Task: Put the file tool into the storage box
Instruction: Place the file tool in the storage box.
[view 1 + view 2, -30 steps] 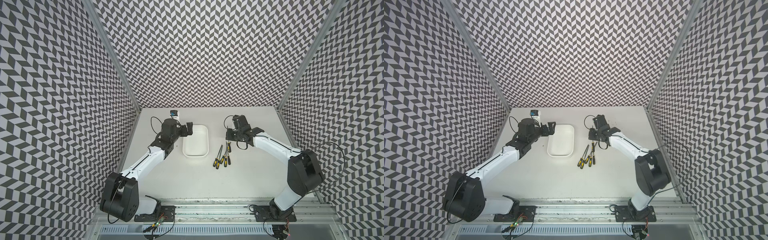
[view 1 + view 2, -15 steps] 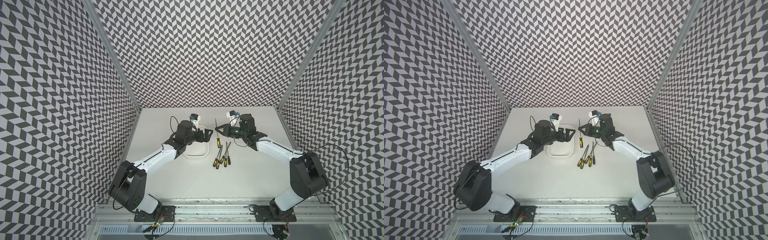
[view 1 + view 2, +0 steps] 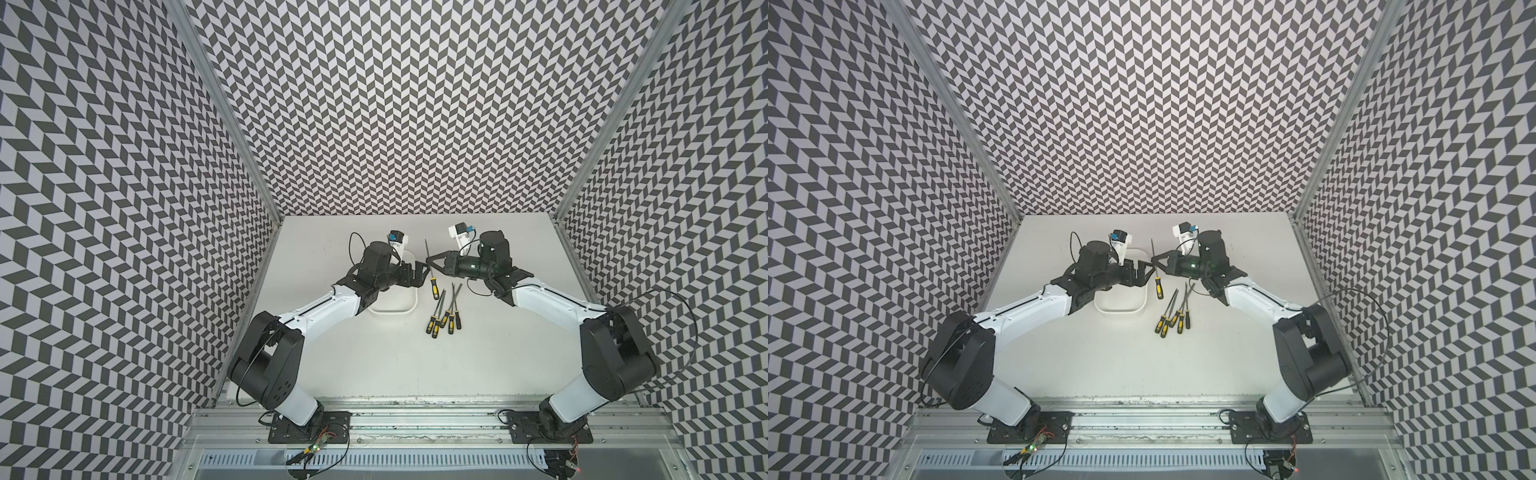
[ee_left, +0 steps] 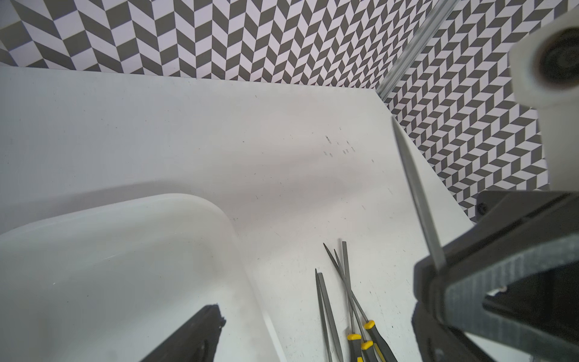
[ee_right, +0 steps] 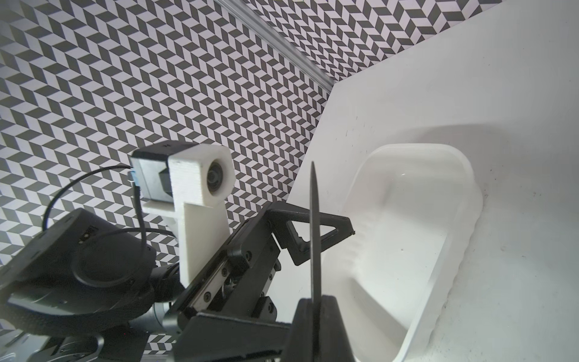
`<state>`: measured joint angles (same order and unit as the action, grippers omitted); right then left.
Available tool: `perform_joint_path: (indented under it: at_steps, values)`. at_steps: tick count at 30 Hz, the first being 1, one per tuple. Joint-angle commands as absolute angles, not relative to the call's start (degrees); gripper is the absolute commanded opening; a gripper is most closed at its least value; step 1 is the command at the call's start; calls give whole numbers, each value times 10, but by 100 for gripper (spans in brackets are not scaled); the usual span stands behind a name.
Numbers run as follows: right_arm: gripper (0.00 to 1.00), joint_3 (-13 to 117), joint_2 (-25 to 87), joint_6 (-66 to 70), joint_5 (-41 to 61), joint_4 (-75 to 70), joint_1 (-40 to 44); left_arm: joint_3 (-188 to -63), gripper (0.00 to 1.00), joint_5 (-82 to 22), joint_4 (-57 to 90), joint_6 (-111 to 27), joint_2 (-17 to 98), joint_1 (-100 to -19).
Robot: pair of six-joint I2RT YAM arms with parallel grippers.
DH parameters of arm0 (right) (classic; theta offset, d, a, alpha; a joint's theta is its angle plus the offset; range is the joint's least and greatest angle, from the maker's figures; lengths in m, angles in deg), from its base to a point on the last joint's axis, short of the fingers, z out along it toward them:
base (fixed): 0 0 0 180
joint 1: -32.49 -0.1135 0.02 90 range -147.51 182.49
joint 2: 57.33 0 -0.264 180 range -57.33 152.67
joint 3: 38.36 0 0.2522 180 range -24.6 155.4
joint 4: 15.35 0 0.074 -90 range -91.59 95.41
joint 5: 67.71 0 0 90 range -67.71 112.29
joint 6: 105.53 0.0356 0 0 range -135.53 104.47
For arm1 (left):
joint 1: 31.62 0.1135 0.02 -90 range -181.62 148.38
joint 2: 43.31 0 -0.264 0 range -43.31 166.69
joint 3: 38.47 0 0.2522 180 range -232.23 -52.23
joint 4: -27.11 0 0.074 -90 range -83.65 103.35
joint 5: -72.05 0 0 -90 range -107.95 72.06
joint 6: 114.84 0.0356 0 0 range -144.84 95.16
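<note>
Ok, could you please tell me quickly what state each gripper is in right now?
Left gripper: open, holding nothing.
Right gripper: shut on the yellow-and-black-handled file, gripped by its metal blade.

A booth of 3 chevron-papered walls closed around a white table.

The back wall (image 3: 407, 104) and the 2 side walls (image 3: 104, 208) carry the same grey-and-white herringbone print. They meet at 2 corners behind pale aluminium posts (image 3: 224, 108). The tabletop (image 3: 374, 365) is matte white, lightly scuffed and speckled, and lit evenly so that the shadows fall soft. A metal rail (image 3: 415, 415) runs along its near edge, with a slotted grey channel (image 3: 415, 459) just below.
</note>
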<state>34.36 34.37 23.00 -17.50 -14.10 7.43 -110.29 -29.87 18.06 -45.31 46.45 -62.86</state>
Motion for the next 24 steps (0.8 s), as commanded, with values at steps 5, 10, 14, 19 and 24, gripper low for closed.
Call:
perform_joint_path:
  at_steps: [5, 10, 14, 19, 24]
  values:
    - [0, 344, 324, 200, -164, -118, 61, -1139, 100, -255, 159, -440, 425, -549]
    - [0, 378, 344, 219, -128, -119, 67, -1118, 100, -323, 175, -462, 411, -563]
    - [0, 432, 385, 253, -114, -126, 86, -1091, 100, -355, 205, -485, 397, -586]
    - [0, 480, 421, 288, -118, -148, 102, -1081, 100, -364, 205, -480, 385, -596]
    - [0, 489, 445, 326, -147, -185, 102, -1071, 100, -385, 223, -486, 376, -600]
